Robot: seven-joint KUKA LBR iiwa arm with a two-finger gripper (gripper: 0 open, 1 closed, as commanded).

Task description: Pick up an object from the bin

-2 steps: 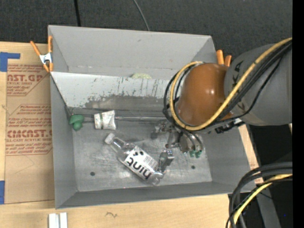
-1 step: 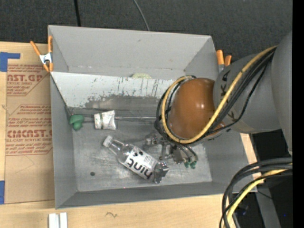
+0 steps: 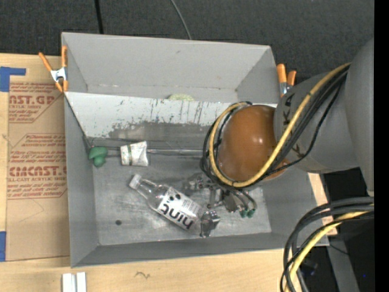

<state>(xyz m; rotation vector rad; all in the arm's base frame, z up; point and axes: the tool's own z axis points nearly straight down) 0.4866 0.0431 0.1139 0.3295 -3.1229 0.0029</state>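
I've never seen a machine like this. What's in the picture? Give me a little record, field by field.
Container: grey metal bin, sloped walls
Largest thing: clear bottle, white label, lying on its side mid-floor
Robot: gripper low in the bin's right part, by the bottle's base end
Back left: green round thing, white crumpled piece beside it
Held: cannot tell
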